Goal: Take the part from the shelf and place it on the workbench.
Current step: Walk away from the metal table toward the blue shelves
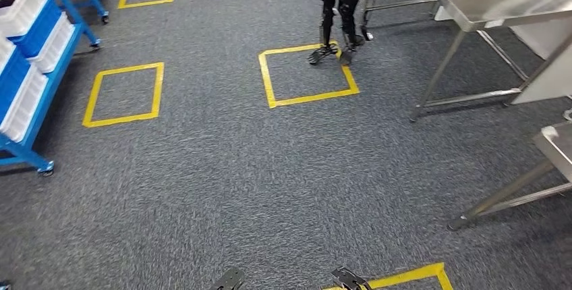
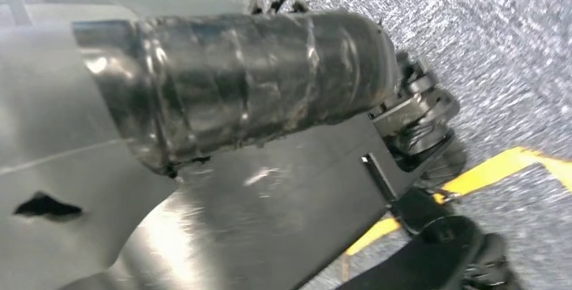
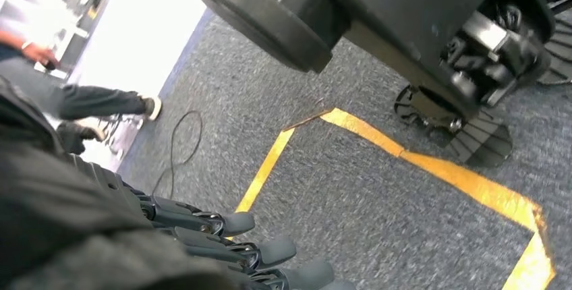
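Observation:
The blue shelf (image 1: 40, 67) with white bins (image 1: 23, 10) stands at the left in the head view; I cannot make out the part in it. At the far right is the steel workbench (image 1: 492, 3). My right hand (image 3: 222, 236) hangs over the grey carpet in the right wrist view, its grey-tipped fingers (image 3: 273, 251) stretched out and apart with nothing in them. My left hand (image 2: 67, 168) is a blurred grey mass close to the camera with a black-wrapped thick piece (image 2: 236, 88) across it. Its fingers are hidden, so its hold cannot be told.
Yellow tape squares (image 1: 307, 77) mark the carpet. Another black robot (image 1: 342, 7) stands on the far middle square. A second steel table (image 1: 556, 143) juts in at the near right. A person's legs (image 3: 101, 101) and a floor cable (image 3: 177, 145) lie behind me.

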Robot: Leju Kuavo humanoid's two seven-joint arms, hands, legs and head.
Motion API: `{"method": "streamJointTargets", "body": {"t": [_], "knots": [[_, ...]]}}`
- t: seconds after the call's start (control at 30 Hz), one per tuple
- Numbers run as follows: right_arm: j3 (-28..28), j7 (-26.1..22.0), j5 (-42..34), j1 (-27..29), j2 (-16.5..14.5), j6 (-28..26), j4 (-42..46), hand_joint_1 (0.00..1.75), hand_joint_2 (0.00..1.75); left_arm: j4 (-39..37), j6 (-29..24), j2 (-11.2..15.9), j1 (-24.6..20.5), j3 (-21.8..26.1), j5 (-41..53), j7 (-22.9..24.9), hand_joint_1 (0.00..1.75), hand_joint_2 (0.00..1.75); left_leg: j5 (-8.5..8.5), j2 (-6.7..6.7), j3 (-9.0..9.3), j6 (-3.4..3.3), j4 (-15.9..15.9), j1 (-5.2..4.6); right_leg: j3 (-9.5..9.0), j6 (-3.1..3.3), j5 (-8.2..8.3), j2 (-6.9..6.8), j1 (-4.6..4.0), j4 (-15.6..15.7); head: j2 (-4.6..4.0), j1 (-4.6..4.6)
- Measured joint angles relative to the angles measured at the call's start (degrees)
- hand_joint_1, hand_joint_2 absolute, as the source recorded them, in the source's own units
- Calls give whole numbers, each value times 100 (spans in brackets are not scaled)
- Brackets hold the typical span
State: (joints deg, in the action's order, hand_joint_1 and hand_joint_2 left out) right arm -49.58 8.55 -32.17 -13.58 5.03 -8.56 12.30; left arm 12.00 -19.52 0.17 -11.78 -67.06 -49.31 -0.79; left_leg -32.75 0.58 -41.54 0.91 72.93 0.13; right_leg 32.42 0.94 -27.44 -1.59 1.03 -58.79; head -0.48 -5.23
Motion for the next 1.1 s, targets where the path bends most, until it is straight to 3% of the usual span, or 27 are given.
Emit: {"method": "streamJointTargets", "body": {"t": [0.03, 0.07, 0.1, 0.17, 0.23, 0.3, 0.37, 0.43, 0.5, 0.53, 0.57, 0.6, 0.67, 0.73, 0.8, 0.83, 0.9, 0.93, 1.0, 1.03, 1.07, 1.1], "knots": [[1, 0, 0, 5, 3, 1, -1, 0, 0, 0, 0, 0, -7, -5, 1, -1, 0, 0, 19, -18, -61, 19, 107, 16, -6, -1, -17, -82, 1, -9, 0, -1], [1, 0, 0, 7, 4, 2, -2, 0, 0, 0, 0, 1, -7, -13, 0, 2, 0, 0, 137, -40, -11, 31, 4, 28, -18, -8, -39, -159, 4, -19, 0, -1], [1, 0, 0, 7, 4, 3, -2, 0, 0, 0, 0, 2, -2, -21, 0, 5, 0, 0, 332, -87, 154, 33, -308, 37, -40, -21, -62, -224, 8, -27, 0, -2], [2, 0, -3, 5, 4, 0, -1, 0, 0, 0, 0, 4, 12, -38, 2, 18, 0, 0, 615, -321, 539, 3, -1053, 8, -92, -66, -112, -344, -8, -38, 0, -5], [17, -1, -18, 2, 4, -9, 0, 0, 0, 0, 0, 3, 20, -58, 16, 30, 0, 0, 668, -458, 698, -63, -1394, -36, -124, -127, -142, -461, -46, -29, 0, 11], [38, -7, -55, -3, 4, -28, 4, 0, 0, 0, -7, 3, 24, -96, 49, 41, 0, 0, 680, -332, 699, -141, -1431, -37, -150, -191, -169, -565, -59, -12, 1, 28], [58, -16, -108, -4, 7, -51, 10, 0, 0, 0, -24, -2, 22, -129, 85, 45, 0, 0, 706, -190, 723, -211, -1485, -18, -87, -248, -320, -361, -32, -204, 1, 49], [89, -23, -152, 12, 9, -48, 13, 0, 0, 0, -39, -9, 3, -141, 125, 44, 0, 0, 719, -82, 738, -266, -1510, -8, 175, -273, -607, -24, -10, -755, 0, 79], [115, -24, -167, 61, 9, 0, 13, 0, 0, 0, -44, -19, -21, -170, 173, 55, 0, 0, 716, 51, 735, -300, -1504, -13, 537, -281, -818, 98, -9, -1418, 0, 88], [122, -23, -156, 92, 10, 29, 11, 0, 0, 0, -44, -26, -30, -193, 189, 58, 0, 0, 714, 135, 735, -308, -1496, -14, 656, -286, -809, 123, -5, -1592, 0, 89], [123, -22, -135, 115, 11, 57, 10, 0, 0, 0, -43, -33, -37, -220, 202, 54, 0, 0, 708, 227, 736, -308, -1482, -11, 675, -291, -684, 137, 3, -1545, 0, 90], [123, -20, -100, 124, 15, 79, 9, 0, 0, 0, -41, -42, -42, -241, 206, 43, 0, 0, 699, 319, 736, -297, -1460, -4, 594, -297, -474, 164, 18, -1286, 0, 91], [123, -14, -14, 114, 22, 115, 6, 0, 0, 0, -38, -58, -45, -265, 208, 23, 0, 0, 662, 475, 710, -248, -1387, -1, 329, -304, -118, 400, 66, -575, 0, 101], [122, 0, 53, 97, 22, 117, 4, 0, 0, 0, -41, -69, -41, -273, 211, 29, 0, 0, 642, 594, 655, -183, -1340, -3, 179, -281, -35, 604, 90, -229, 1, 109], [121, 34, 78, 87, -8, 80, 3, 0, 0, 0, -56, -69, -18, -279, 224, 61, 0, 0, 660, 706, 613, -118, -1350, 14, 144, -210, -43, 532, 76, -210, 1, 110], [121, 63, 79, 79, -28, 45, 4, 0, 0, 0, -64, -67, -3, -281, 233, 86, 0, 0, 654, 668, 598, -86, -1334, 20, 125, -166, -34, 462, 71, -191, 1, 110], [121, 104, 71, 61, -78, -35, 5, 0, 0, 0, -69, -63, 19, -291, 262, 123, 0, 0, 502, 384, 475, -31, -1069, 14, 80, -78, -23, 319, 69, -143, 0, 82], [121, 117, 63, 57, -98, -73, 4, 0, 0, 0, -67, -63, 19, -301, 285, 131, 0, 0, 354, 198, 347, -11, -781, 8, 61, -48, -28, 248, 56, -131, 0, 67], [121, 123, 44, 65, -149, -132, 3, 0, 0, 0, -61, -64, -2, -328, 346, 126, 0, 0, 63, 23, 9, 18, -90, 8, 39, -13, -51, 77, 28, -126, 0, 53], [121, 126, 36, 70, -178, -156, 3, 0, 0, 0, -57, -65, -14, -346, 370, 123, 0, 0, 19, -6, -93, 26, 118, 9, 30, -8, -63, -12, 19, -127, 0, 53], [121, 129, 28, 71, -206, -174, 3, 0, 0, 0, -54, -67, -21, -366, 392, 120, 0, 0, 86, -26, -83, 25, 108, 11, 18, -10, -78, -100, 14, -127, 0, 52], [121, 131, 22, 67, -236, -188, 3, 0, 0, 0, -49, -68, -24, -386, 410, 119, 0, 0, 251, -59, 52, 15, -136, 11, -2, -18, -95, -179, 12, -127, 0, 52]]}}
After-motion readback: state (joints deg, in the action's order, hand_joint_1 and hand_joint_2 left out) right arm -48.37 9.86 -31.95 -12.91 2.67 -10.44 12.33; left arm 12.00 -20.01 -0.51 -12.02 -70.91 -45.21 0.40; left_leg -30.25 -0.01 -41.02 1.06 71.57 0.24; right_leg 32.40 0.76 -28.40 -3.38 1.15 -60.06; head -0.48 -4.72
